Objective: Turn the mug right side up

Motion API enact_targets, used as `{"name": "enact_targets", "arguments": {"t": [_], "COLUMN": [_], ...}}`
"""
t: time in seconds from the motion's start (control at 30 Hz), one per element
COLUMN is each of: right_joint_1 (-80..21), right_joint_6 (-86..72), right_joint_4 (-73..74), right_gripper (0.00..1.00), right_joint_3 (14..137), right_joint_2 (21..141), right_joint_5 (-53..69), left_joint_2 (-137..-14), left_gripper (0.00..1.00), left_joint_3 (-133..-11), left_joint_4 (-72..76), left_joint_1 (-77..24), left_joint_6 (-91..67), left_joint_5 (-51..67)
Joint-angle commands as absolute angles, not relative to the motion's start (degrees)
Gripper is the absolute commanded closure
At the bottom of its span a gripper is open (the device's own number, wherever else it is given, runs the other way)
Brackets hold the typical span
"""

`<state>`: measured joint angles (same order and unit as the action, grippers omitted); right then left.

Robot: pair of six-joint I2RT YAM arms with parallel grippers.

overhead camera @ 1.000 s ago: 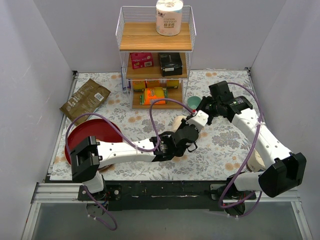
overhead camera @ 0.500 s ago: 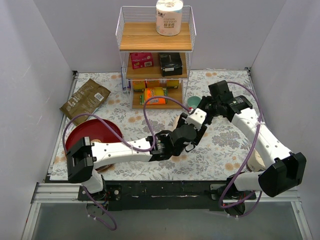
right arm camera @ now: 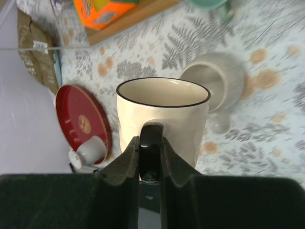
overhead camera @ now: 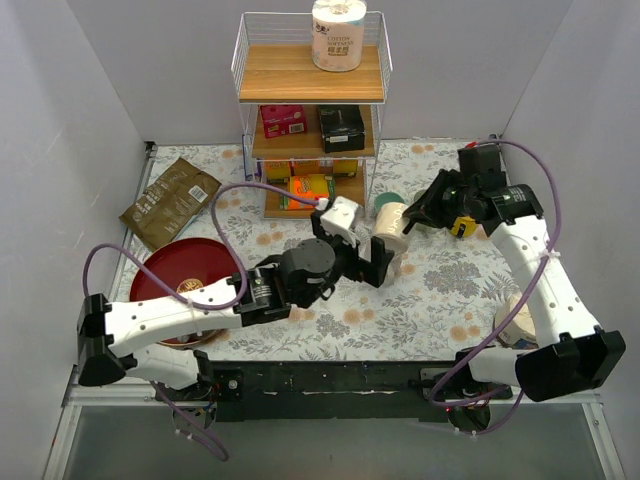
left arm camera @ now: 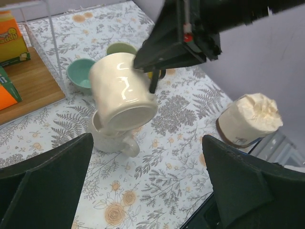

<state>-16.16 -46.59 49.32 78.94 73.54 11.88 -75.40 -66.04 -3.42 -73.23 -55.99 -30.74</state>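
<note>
A cream mug [overhead camera: 389,229] with a dark rim hangs tilted above the table, and my right gripper [overhead camera: 418,214] is shut on its handle. In the right wrist view the mug [right arm camera: 162,119] fills the centre, mouth towards the camera, and the handle sits pinched in the right gripper [right arm camera: 150,143]. The left wrist view looks at the base of the mug [left arm camera: 122,90]. My left gripper [overhead camera: 360,258] stands wide open just left of the mug and holds nothing. In its own view the left gripper [left arm camera: 147,191] has nothing held between its fingers.
A white mug [left arm camera: 108,137] sits on the cloth right under the held one. A teal mug [left arm camera: 80,72] and a green mug [left arm camera: 121,48] lie behind it. A wire shelf rack [overhead camera: 310,130] stands at the back. A red plate [overhead camera: 185,275], a brown packet [overhead camera: 170,200] and a paper-wrapped bundle [left arm camera: 250,119] flank the table.
The left gripper has opened wide and risen beside the mug. The right arm has swung right and back with the mug in its grip.
</note>
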Motion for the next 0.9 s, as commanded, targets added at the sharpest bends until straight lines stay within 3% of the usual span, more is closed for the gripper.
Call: {"name": "enact_targets", "arguments": {"t": [0.0,0.27,0.5,0.87], "right_joint_1": [-13.6,-13.6,-13.5,-13.5], "right_joint_6": [-35.7,-22.2,-18.4,-14.7], "right_joint_4": [43.7,23.4,10.1,-9.7], "right_gripper": [0.99,0.99,0.99,0.99], "right_joint_3": [78.9,59.4,40.8,22.7], "right_joint_2": [66.7,52.0,42.0,33.9], "right_joint_5": [5.1,-3.4,-12.6,-14.9], "left_joint_2": [-68.4,-62.4,-64.4,-65.3], "left_gripper": [0.02,0.02,0.02,0.02], "left_joint_3": [-64.7,-61.9,-63.6,-64.2], "left_joint_4": [-7.4,-10.0,-12.2,-14.1], "left_joint_1": [-70.4,-58.5,-57.0,-54.7], "left_joint_6": [-61.1,-68.4,-69.3,-71.2], "left_joint_5": [-29.8,-21.8,-19.0,-15.5]}}
